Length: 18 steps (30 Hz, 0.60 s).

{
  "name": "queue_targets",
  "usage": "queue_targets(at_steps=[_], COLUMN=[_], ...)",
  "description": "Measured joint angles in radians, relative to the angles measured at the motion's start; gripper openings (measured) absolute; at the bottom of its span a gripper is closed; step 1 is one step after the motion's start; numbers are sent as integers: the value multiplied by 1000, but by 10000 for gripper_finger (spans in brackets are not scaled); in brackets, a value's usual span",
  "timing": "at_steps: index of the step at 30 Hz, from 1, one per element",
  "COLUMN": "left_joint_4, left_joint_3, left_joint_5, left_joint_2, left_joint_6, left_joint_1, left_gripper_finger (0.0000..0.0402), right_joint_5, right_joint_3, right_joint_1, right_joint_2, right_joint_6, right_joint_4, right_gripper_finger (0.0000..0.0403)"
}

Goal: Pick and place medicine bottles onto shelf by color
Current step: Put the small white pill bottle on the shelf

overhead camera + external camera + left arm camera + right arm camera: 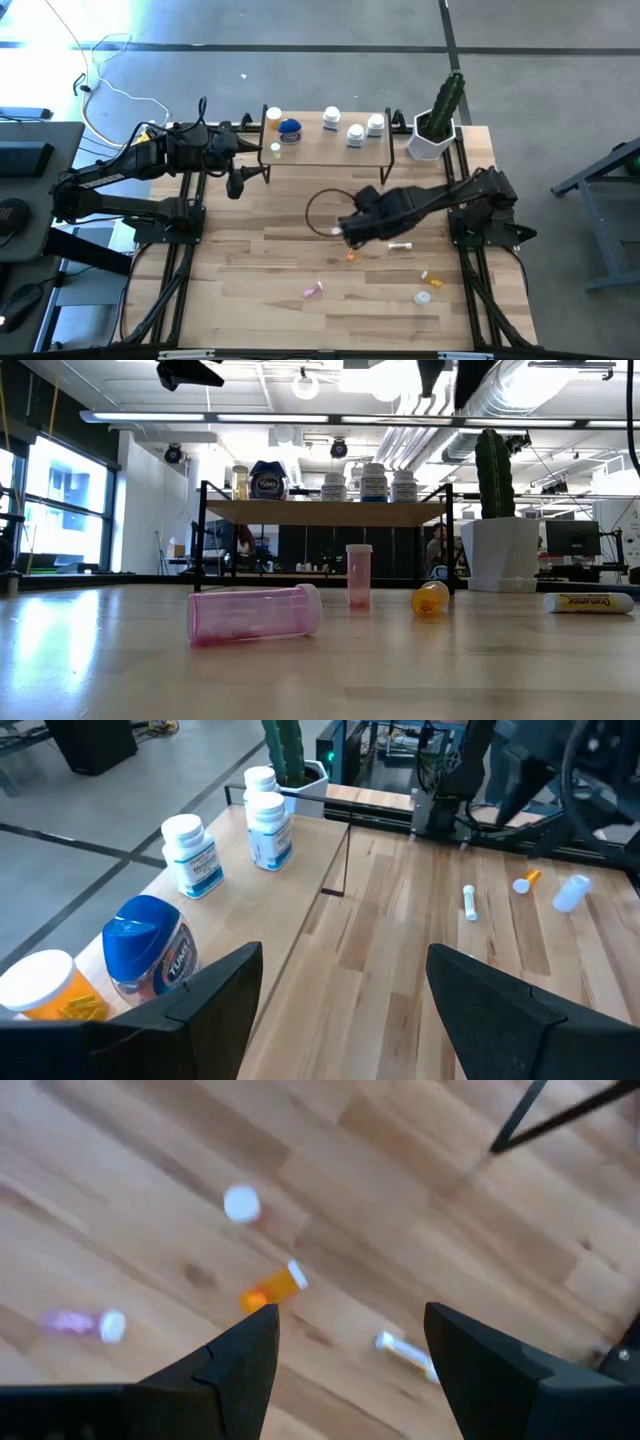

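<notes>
The shelf (325,158) stands at the table's far edge. On its top board are an orange bottle (40,985), a blue-lidded jar (145,945) and three white bottles (190,855). On the table lie a pink bottle (255,615), an orange bottle (270,1290) and a white tube (405,1350). A pink bottle (359,575) with a white lid stands upright. My right gripper (350,1370) hovers open above the lying orange bottle, pointing down. My left gripper (345,1010) is open in the air by the shelf's left end (255,175).
A white pot with a cactus (437,125) stands at the shelf's right end. Near the table's right front another orange bottle (424,275) lies and a white one (422,297) stands upright. A dark cable loop on my right arm hangs in the air over mid-table.
</notes>
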Motion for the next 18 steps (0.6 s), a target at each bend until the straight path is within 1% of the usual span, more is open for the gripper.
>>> queue_targets(at_steps=[2,5,10,13,18], left_joint_4=[0,0,1,1,1], left_joint_3=[0,0,0,0,0], left_joint_5=[0,0,0,0,-1], left_joint_2=[0,0,0,0,0], left_joint_6=[0,-1,-8,-8,-18], left_joint_1=[1,1,0,0,0], left_gripper_finger=[271,271,271,271,271], right_joint_5=[-39,-131,-274,-314,-335], right_joint_3=[-54,-146,-261,-298,-321], right_joint_1=[18,45,97,135,206], right_joint_2=[-4,-2,-2,-2,-2], right_joint_6=[18,45,47,38,21], right_joint_4=[1,-2,-2,-1,-1], right_gripper_finger=[240,240,240,240,240])
